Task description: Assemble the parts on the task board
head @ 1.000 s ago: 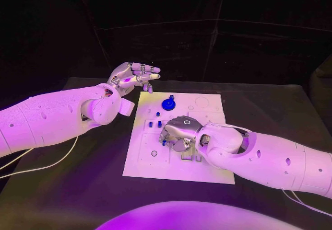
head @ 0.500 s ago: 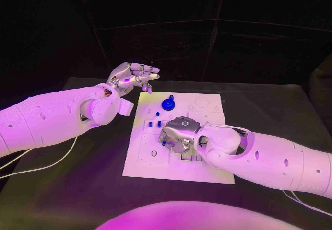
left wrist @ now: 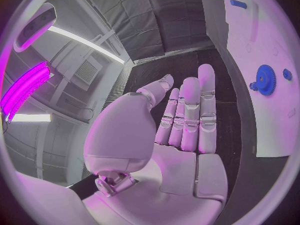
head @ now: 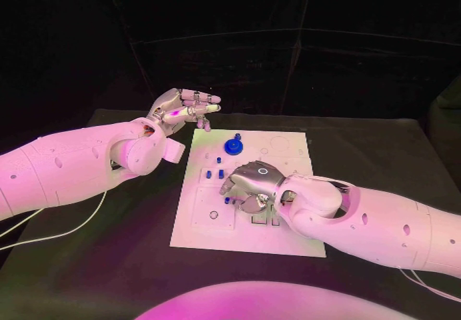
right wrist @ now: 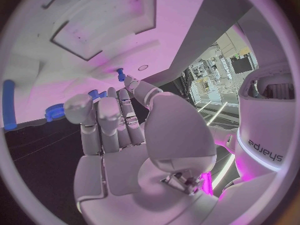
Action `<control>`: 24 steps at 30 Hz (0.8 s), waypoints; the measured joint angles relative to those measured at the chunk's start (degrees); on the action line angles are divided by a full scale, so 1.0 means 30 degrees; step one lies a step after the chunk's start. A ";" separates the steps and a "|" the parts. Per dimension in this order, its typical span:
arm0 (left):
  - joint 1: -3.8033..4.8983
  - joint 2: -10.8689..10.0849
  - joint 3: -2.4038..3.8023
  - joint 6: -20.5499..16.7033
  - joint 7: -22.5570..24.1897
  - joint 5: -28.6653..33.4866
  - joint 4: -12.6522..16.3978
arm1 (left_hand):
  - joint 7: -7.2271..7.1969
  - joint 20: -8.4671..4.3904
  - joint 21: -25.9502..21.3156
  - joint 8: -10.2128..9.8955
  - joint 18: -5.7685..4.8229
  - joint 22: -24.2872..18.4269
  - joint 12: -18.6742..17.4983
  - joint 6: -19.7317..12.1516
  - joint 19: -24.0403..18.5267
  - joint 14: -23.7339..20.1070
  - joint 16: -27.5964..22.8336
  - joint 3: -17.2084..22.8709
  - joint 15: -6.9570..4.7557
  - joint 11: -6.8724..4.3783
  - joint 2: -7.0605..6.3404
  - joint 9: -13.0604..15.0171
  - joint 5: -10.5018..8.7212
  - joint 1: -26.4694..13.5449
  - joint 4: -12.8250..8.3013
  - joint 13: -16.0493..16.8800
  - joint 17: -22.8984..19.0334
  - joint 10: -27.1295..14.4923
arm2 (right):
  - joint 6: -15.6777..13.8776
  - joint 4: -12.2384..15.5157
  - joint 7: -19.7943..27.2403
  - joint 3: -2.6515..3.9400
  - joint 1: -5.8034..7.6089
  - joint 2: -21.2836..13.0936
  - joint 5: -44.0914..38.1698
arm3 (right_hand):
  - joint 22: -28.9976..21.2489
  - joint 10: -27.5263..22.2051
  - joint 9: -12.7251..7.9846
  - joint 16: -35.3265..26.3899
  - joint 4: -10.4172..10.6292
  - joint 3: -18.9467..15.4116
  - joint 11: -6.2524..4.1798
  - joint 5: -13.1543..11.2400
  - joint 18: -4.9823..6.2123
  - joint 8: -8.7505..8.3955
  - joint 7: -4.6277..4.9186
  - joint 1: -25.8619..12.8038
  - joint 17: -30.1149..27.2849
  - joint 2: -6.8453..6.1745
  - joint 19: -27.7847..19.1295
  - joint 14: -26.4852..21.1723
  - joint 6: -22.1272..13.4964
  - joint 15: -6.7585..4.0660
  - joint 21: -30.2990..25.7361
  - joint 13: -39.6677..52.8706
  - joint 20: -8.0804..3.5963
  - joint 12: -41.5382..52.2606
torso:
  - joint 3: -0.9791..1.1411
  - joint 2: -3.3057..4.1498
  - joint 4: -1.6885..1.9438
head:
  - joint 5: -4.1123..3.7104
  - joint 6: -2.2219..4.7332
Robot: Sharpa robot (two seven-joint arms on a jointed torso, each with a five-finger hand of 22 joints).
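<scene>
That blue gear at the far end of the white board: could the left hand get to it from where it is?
Probably yes. The left hand hovers open off the task board's far corner, the blue gear close by with nothing between them.

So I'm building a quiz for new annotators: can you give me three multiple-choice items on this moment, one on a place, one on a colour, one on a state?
1. Where is the left hand?
A. Raised beyond the far left corner of the task board
B. Flat on the board's near edge
C. Under the table

2. What colour is the gear near the board's far end?
A. Red
B. Blue
C. Yellow

3. What is the right hand doing?
A. Lying palm up beside the board
B. Resting off the table
C. Curled over the board's middle, a small blue part at its fingertips

Answers: 1 A, the head view shows it lifted past that corner, holding nothing. 2 B, it shows blue in the head and left wrist views. 3 C, the right wrist view shows the part against its fingers.
</scene>
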 measured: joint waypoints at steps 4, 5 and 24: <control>0.0000 -0.0046 -0.0001 0.0017 -0.0025 0.0001 -0.0008 | 0.0000 0.0000 0.0000 0.0000 -0.0001 0.0002 0.0000 0.0000 0.0000 0.0000 0.0000 0.0000 0.0000 0.0000 0.0000 0.0000 0.0000 0.0000 0.0000 0.0001 0.0001 0.0000 | -0.0729 0.1063 0.0218 0.0081 0.0011 -0.1470 0.0586 | 0.0000 0.0001 0.0001 0.0000 0.0028 -0.0133 0.0000 0.0097 0.0000 0.0000 0.0000 0.0000 0.0000 0.0000 0.0001 0.0000 0.0000 0.0000 0.0000 0.0011 0.0001 0.0182 | 0.0002 -0.0024 -0.0007 | -0.0035 0.0062; 0.0000 -0.0061 -0.0002 0.0019 -0.0031 0.0001 -0.0013 | 0.0000 0.0000 0.0000 0.0000 0.0000 0.0002 0.0000 0.0000 0.0000 0.0000 0.0000 0.0000 0.0000 0.0000 0.0000 0.0000 0.0000 0.0000 0.0000 0.0001 0.0000 0.0000 | -0.0823 0.1259 0.0236 0.0165 0.0053 -0.1831 0.0772 | 0.0000 0.0001 0.0001 0.0000 0.0032 -0.0248 0.0000 0.0097 0.0000 0.0000 -0.0001 -0.0043 0.0000 -0.0043 0.0001 0.0000 -0.0001 0.0000 0.0000 0.0011 0.0000 0.0252 | -0.0002 -0.0035 -0.0015 | -0.0092 0.0106; 0.0003 0.0010 -0.0011 0.0086 -0.0089 0.0001 -0.0104 | 0.0000 0.0000 0.0000 0.0000 0.0000 -0.0014 0.0000 0.0000 0.0000 0.0000 0.0000 0.0001 0.0000 0.0069 0.0000 0.0001 0.0000 0.0000 0.0001 0.0003 -0.0025 -0.0067 | 0.0906 0.0945 -0.1512 0.0904 0.2350 -0.4867 0.2029 | -0.0525 -0.0852 0.0046 -0.0502 0.0736 -0.3844 -0.0173 0.0183 0.0002 0.0000 -0.0677 0.0343 -0.0810 -0.0372 -0.0062 0.0001 -0.0814 -0.0001 -0.0440 0.0027 -0.0064 0.1122 | -0.0005 -0.0051 -0.0070 | -0.0597 0.0516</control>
